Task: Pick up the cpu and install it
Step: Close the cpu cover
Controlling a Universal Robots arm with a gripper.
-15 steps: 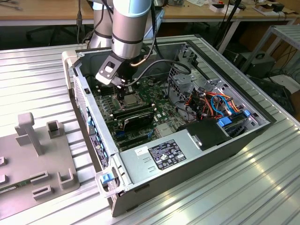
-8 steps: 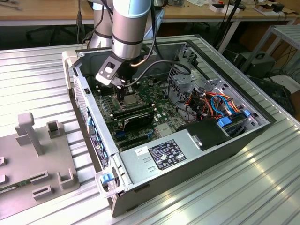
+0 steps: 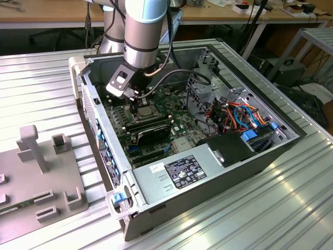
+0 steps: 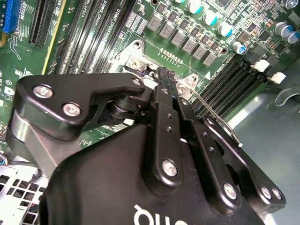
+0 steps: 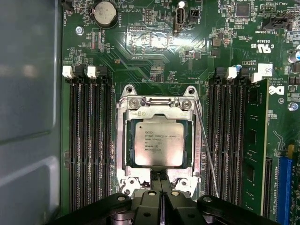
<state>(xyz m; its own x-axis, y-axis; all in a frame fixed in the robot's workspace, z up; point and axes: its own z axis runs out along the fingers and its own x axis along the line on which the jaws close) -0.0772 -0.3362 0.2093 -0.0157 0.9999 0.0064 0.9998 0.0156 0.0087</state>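
The black two-fingered claw (image 5: 161, 187) has its fingers pressed tight together, and nothing is held between them. Just ahead of the claw's tips lies the small, flat, square cpu with a dull silver-grey top (image 5: 158, 143). It sits flat in the square socket with a shiny metal frame (image 5: 123, 140) around it. The tips are right at the near edge of that frame, but I cannot tell if they touch it. A thin silver wire lever (image 5: 206, 154) runs along one side of the frame. Long black memory slots (image 5: 89, 140) lie on both sides of the claw. Past one set stands a long green memory stick (image 5: 255, 140). In the exterior view, the grey and blue robot arm (image 3: 140, 31) reaches down into the open dark-grey computer case (image 3: 218, 187), which lies on a ribbed silver table (image 3: 41, 88).
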